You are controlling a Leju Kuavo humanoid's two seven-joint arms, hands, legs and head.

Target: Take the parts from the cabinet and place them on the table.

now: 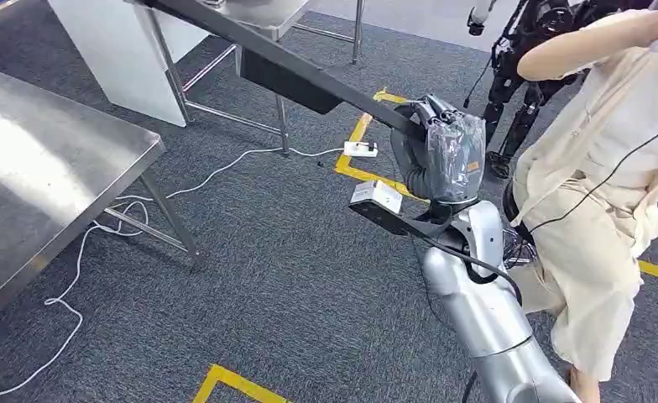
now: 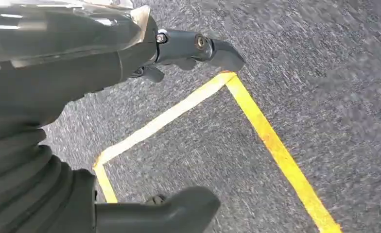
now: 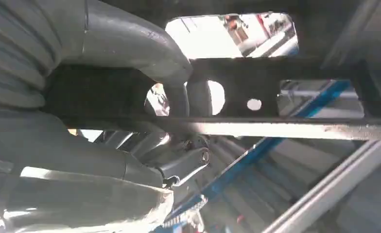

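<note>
A long black metal part (image 1: 284, 63) runs from the top of the head view down to my right hand (image 1: 443, 155), which grips its near end above the grey carpet. In the right wrist view the part (image 3: 315, 70) is a dark plate with cut-out holes, and the thumb and fingers of my right hand (image 3: 106, 145) wrap around it. The steel table (image 1: 40, 176) stands at the left, apart from the part. My left hand (image 2: 57, 97) hangs over the carpet with fingers spread and nothing in it.
A person (image 1: 603, 193) in cream clothes stands close to my right arm. A white power strip (image 1: 360, 149) with its cable lies on the floor past the part. Steel legs of another table (image 1: 174, 84) are behind. Yellow tape (image 1: 233, 382) marks the carpet.
</note>
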